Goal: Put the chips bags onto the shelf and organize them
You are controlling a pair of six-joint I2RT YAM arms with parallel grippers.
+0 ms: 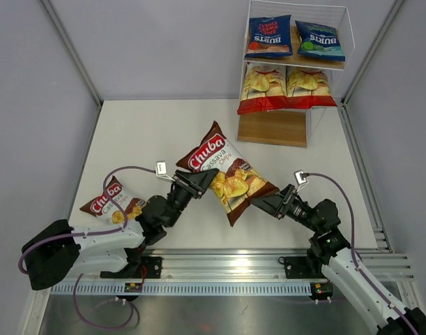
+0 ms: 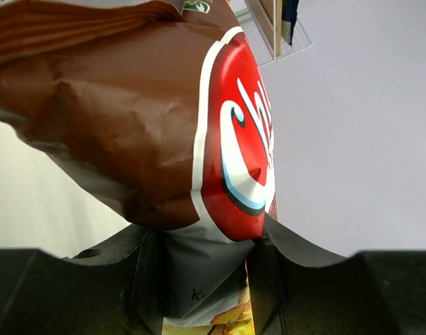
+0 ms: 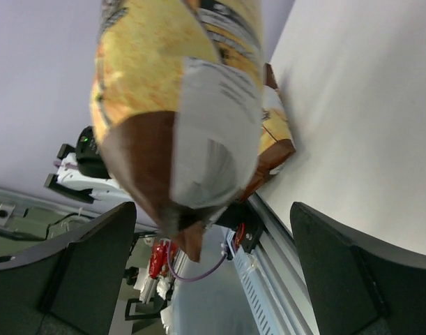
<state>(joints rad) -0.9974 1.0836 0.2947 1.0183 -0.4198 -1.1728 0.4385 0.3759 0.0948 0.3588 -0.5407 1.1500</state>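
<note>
A brown Chuba chips bag (image 1: 226, 174) hangs tilted above the table's middle. My left gripper (image 1: 202, 183) is shut on its left edge; in the left wrist view the bag (image 2: 129, 118) fills much of the frame, pinched at the gripper (image 2: 206, 279). My right gripper (image 1: 265, 203) stands open at the bag's lower right corner; the bag's end (image 3: 178, 139) sits between the wide fingers (image 3: 214, 209) without touching them. A second brown bag (image 1: 111, 202) lies flat at the left. The shelf (image 1: 296, 63) holds two Burts bags (image 1: 268, 36) on top and two red-and-white bags (image 1: 286, 87) below.
The shelf's lowest wooden tier (image 1: 272, 128) is bare. Grey walls close in the white table (image 1: 150, 132) on three sides. A metal rail (image 1: 233, 264) with both arm bases runs along the near edge.
</note>
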